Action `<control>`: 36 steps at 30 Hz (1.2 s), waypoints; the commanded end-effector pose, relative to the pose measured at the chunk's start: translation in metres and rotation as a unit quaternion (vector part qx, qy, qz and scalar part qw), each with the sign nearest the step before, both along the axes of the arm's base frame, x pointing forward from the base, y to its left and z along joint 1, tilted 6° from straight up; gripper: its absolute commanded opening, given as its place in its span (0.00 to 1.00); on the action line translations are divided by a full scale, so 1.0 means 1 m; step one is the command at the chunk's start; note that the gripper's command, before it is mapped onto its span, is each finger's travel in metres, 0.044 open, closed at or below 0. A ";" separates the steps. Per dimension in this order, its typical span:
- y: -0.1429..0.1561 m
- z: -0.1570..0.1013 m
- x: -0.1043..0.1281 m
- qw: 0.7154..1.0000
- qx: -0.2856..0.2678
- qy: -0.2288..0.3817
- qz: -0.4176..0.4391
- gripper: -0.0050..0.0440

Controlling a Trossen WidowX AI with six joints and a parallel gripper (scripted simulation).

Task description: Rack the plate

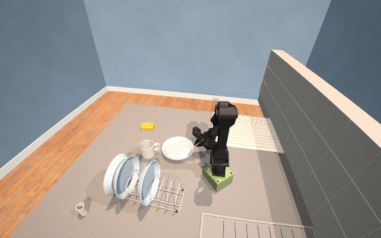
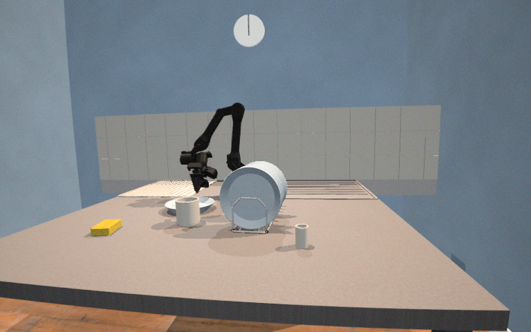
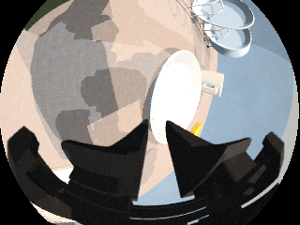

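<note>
Matte black jointed arm (image 1: 222, 132) on a green base (image 1: 219, 178)

Bright, even light falls from above, throwing soft overlapping grey shadows across the matte taupe counter (image 1: 157, 117) around the white wire dish rack (image 1: 165, 193). The flat plate is washed out to white in the wrist view. Edges look slightly soft. The wrist view bulges like a fisheye inside a black circular border.

In the exterior view, the cream cylindrical mug (image 2: 187, 211) hides the near rim of the flat white plate (image 2: 207, 202). The standing white plates (image 2: 250, 196) overlap into one disc; their count is indeterminate there. In the wrist view, the black pincer fingertips cover the plate's lower edge; contact is indeterminate.
</note>
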State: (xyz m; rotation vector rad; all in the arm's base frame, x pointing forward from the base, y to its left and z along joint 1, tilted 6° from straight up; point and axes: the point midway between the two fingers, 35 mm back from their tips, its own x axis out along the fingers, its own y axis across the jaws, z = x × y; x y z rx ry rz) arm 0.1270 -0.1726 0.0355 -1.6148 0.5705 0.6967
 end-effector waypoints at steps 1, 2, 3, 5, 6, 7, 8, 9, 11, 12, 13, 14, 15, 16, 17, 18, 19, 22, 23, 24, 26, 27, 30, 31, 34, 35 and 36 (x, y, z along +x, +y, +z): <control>0.003 -0.007 0.001 1.000 0.006 -0.002 0.002 0.29; 0.003 -0.008 0.001 1.000 0.006 -0.002 0.002 0.29; 0.003 -0.008 0.001 1.000 0.006 -0.002 0.002 0.29; 0.003 -0.008 0.001 1.000 0.006 -0.002 0.002 0.29; 0.003 -0.008 0.001 1.000 0.006 -0.002 0.002 0.29; 0.003 -0.008 0.001 1.000 0.006 -0.002 0.002 0.29; 0.003 -0.008 0.001 1.000 0.006 -0.002 0.002 0.29; 0.003 -0.008 0.001 1.000 0.006 -0.002 0.002 0.29; 0.003 -0.009 0.001 1.000 0.006 -0.001 0.003 0.29; 0.003 -0.009 0.001 1.000 0.006 -0.001 0.003 0.29; 0.003 -0.009 0.001 1.000 0.006 -0.001 0.003 0.29; 0.003 -0.009 0.001 1.000 0.006 -0.001 0.003 0.29; 0.003 -0.009 0.002 1.000 0.006 -0.001 0.003 0.29; 0.003 -0.009 0.002 1.000 0.006 -0.001 0.003 0.29; 0.003 -0.009 0.002 1.000 0.006 -0.001 0.003 0.29; 0.003 -0.010 0.002 1.000 0.006 -0.001 0.003 0.29; 0.003 -0.010 0.002 1.000 0.006 -0.001 0.003 0.29; 0.003 -0.010 0.003 1.000 0.006 -0.001 0.003 0.29; 0.003 -0.010 0.003 1.000 0.006 -0.001 0.003 0.29; 0.003 -0.010 0.003 1.000 0.006 -0.001 0.003 0.29; 0.003 -0.010 0.003 1.000 0.006 -0.001 0.004 0.29; 0.003 -0.011 0.003 1.000 0.007 -0.001 0.004 0.29; 0.003 -0.011 0.003 1.000 0.007 -0.001 0.004 0.29; 0.003 -0.011 0.003 1.000 0.007 -0.001 0.004 0.29; 0.003 -0.012 0.004 1.000 0.007 -0.001 0.004 0.29; 0.003 -0.012 0.004 1.000 0.007 -0.001 0.004 0.29; 0.003 -0.012 0.004 1.000 0.007 -0.001 0.004 0.29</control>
